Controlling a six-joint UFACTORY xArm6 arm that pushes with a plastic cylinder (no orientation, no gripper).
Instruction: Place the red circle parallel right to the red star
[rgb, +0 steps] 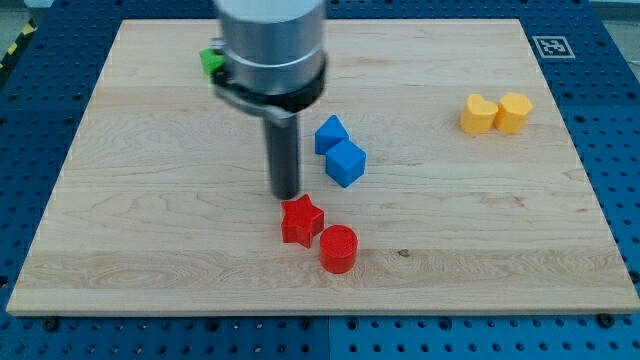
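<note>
Two red blocks touching: star (301, 221), circle (338, 249); tip (287, 195) above star.

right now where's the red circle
The red circle sits low on the board, just right of centre, touching the red star at the star's lower right. My tip is just above the star.

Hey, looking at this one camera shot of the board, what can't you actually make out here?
- Green block, camera view: mostly hidden behind the arm's grey body, so its shape is unclear.
- My tip, camera view: it ends just above the red star; whether they touch cannot be told.
- Arm above the grey body: cut off by the view's top edge.
- Marker tag at the board's top right corner: too small to read.
</note>
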